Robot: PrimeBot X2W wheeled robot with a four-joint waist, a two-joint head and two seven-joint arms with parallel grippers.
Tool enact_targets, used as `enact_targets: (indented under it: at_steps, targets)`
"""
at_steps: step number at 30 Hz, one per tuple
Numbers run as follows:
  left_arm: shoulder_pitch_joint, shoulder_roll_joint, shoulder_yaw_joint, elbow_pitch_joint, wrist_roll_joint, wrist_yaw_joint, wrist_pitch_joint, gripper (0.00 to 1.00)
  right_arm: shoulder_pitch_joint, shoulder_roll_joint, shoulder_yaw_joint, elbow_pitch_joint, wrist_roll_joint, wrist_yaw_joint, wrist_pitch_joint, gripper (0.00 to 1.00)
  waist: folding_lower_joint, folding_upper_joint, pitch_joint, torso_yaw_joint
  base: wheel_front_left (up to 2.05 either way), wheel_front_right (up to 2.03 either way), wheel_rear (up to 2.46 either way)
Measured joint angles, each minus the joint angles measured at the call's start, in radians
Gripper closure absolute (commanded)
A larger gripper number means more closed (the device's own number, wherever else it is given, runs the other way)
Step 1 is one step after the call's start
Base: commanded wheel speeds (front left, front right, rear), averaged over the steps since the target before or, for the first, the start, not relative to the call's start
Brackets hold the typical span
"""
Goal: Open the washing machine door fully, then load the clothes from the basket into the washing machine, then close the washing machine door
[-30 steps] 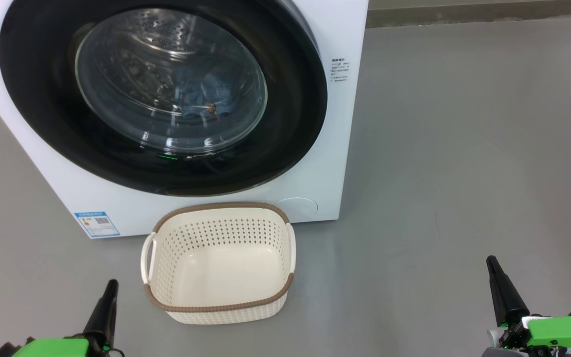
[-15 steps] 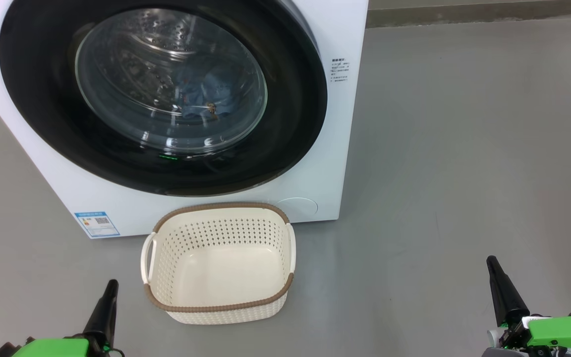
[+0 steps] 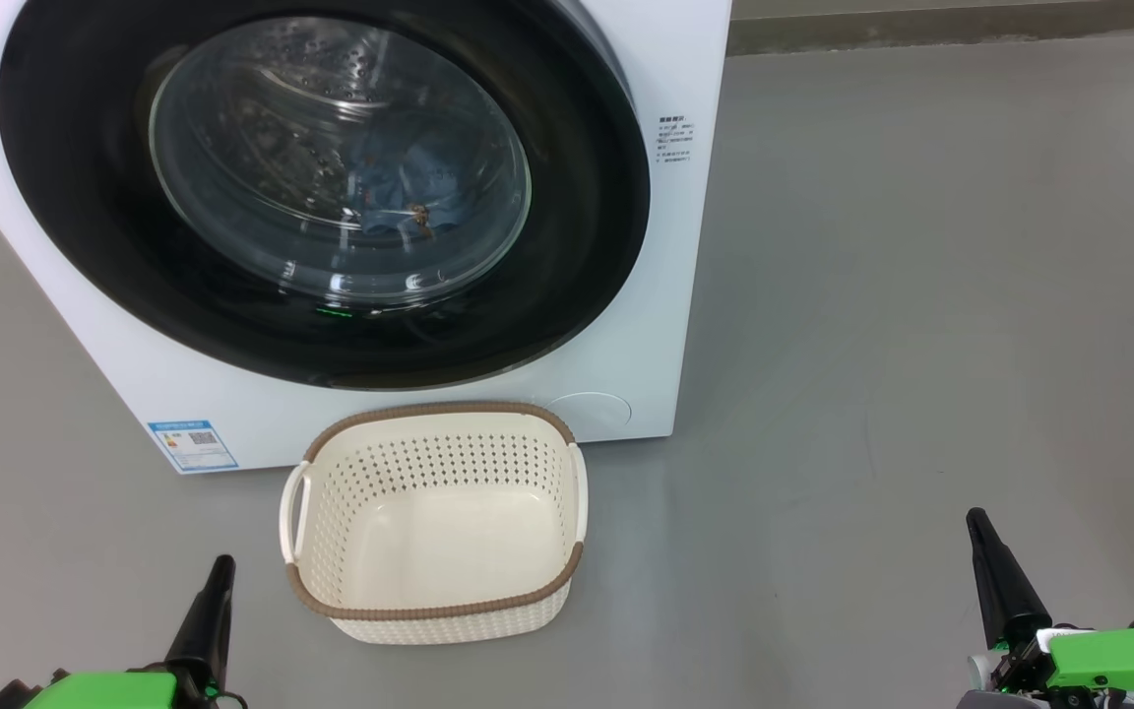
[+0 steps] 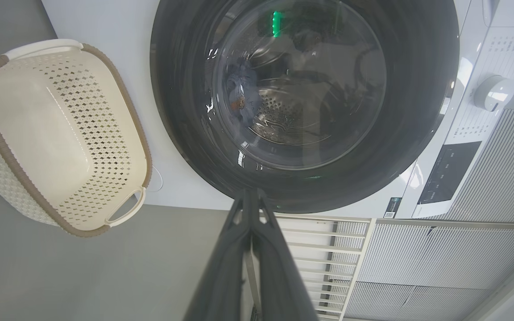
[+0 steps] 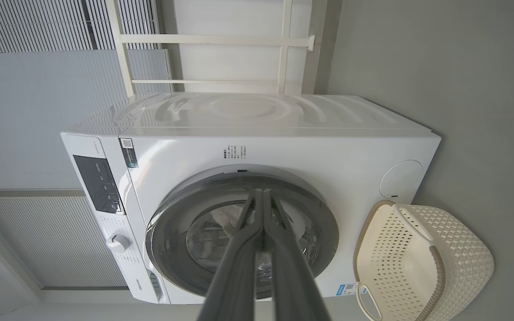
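the washing machine (image 3: 670, 325) stands on the grey floor (image 3: 921, 295), the washing machine door (image 3: 587, 197) slightly ajar. the basket (image 3: 429, 615) sits just before it. the clothes (image 3: 409, 192) lie behind the glass. the left gripper (image 4: 250, 196) and the right gripper (image 5: 262, 195) are clenched, holding nothing.

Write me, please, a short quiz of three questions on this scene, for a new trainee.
1. True or false: the washing machine door is shut.
2. Choose one. What lies in the basket? A) clothes B) nothing C) a towel
3. Fill the gap: the clothes show through the door's glass, inside the ____.

Key: 1 false; 2 B; 3 drum.
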Motion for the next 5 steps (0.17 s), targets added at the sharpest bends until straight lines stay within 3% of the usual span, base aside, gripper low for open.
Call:
enact_targets:
  at_steps: [5]
  targets:
    - [0.0, 0.0, 0.0, 0.0, 0.0, 0.0, 0.0, 1.0, 0.0, 0.0, -0.001, 0.0, 0.0, 0.0, 0.0, 1.0, 0.0, 0.0, 0.0, 0.0, 0.0, 0.0, 0.0]
